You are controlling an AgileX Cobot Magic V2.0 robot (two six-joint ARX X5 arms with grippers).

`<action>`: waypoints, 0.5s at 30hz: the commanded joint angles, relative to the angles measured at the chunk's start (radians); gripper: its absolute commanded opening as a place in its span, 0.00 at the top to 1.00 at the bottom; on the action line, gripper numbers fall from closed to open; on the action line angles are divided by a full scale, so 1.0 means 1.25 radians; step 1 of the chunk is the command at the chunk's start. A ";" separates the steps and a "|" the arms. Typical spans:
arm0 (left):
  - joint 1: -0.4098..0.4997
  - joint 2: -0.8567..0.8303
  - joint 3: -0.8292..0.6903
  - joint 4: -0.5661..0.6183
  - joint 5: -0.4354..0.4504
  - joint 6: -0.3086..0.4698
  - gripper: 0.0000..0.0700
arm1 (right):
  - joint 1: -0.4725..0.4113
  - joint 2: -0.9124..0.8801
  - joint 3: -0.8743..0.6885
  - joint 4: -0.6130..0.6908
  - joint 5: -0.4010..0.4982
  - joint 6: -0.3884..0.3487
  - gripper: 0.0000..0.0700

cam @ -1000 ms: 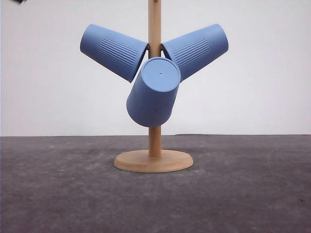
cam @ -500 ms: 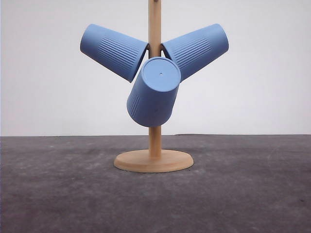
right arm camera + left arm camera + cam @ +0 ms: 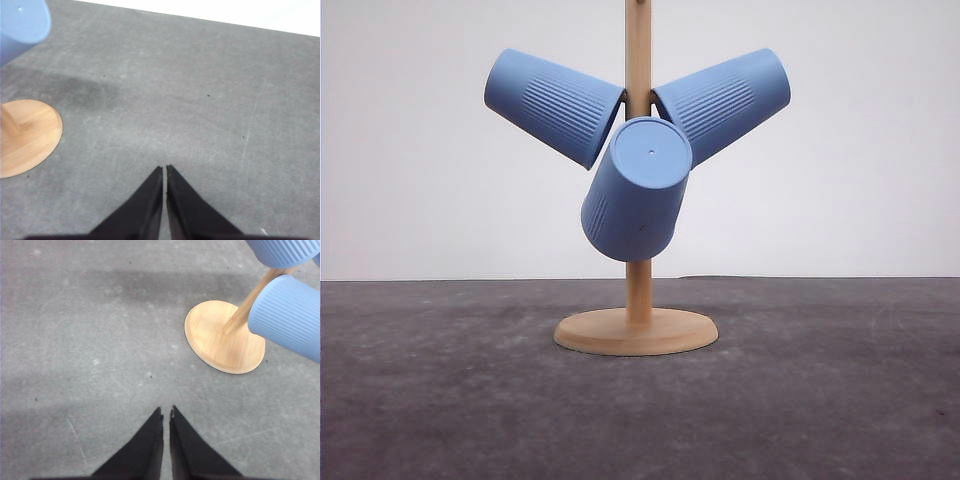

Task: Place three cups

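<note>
Three light-blue ribbed cups hang on a wooden rack whose post point(image 3: 638, 60) rises from a round base point(image 3: 636, 332). One cup point(image 3: 553, 105) slants up to the left, one cup point(image 3: 724, 100) slants up to the right, and a third cup point(image 3: 636, 190) points its flat base toward the camera. My left gripper point(image 3: 166, 412) is shut and empty above the grey table, apart from the rack base point(image 3: 220, 340) and a cup point(image 3: 289, 315). My right gripper point(image 3: 164, 170) is shut and empty too, with the rack base point(image 3: 30, 137) and a cup point(image 3: 22, 25) off to its side.
The dark grey table point(image 3: 820, 400) stretches around the rack on all sides. A plain white wall point(image 3: 870, 150) stands behind it.
A dark object at the top-left corner of the front view one second ago is gone from view. The cups and rack have not moved.
</note>
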 commanded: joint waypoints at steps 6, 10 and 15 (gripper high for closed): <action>0.047 -0.127 -0.140 0.160 -0.033 0.067 1.00 | 0.000 0.002 0.006 0.008 0.002 -0.009 0.99; 0.083 -0.277 -0.288 0.296 -0.102 0.066 1.00 | 0.000 0.002 0.006 0.008 0.002 -0.009 0.99; 0.112 -0.445 -0.410 0.322 -0.128 0.066 1.00 | 0.000 0.002 0.006 0.008 0.002 -0.009 0.99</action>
